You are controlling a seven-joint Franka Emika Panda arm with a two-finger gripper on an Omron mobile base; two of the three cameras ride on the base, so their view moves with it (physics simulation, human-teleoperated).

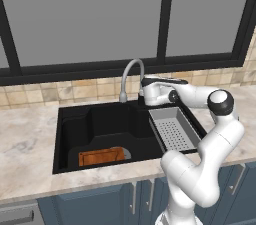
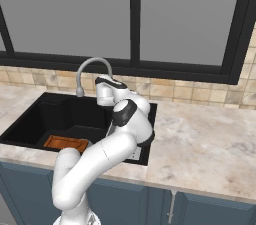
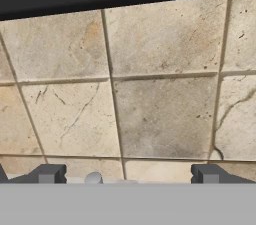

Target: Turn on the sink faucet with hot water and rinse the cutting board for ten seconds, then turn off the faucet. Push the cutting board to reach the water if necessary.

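Faucet stage, no water running yet. Sink faucet [image 1: 131, 71] stands at the back rim of the sink [image 1: 70, 134], its grey gooseneck arching over the basin; no stream falls from the spout in either base view, so I judge the tap is not yet on.

Gripper [image 3: 127, 175] sits just beside the faucet's base, behind the sink's back rim, facing the tiled backsplash [image 3: 150, 99]. In the hand view the two dark fingertips [image 3: 47, 174] stand wide apart with nothing between them: jaws open, empty. A small grey rounded knob shows low between them, possibly the faucet handle; too little of it is visible to be sure. Whether the jaws touch the handle I cannot tell.

Cutting board [image 1: 101, 156] lies flat on the sink floor at the front edge of the basin, well apart from the faucet and not under the spout. Grey perforated tray [image 1: 173, 129] rests across the sink's side, away from the board.

Progress, as judged: nothing completed. Left to do: turn the handle to hot, get the board under the stream (a push toward the faucet looks likely to be needed), rinse, shut off.

Table [image 1: 25, 139] around the sink is marbled stone.
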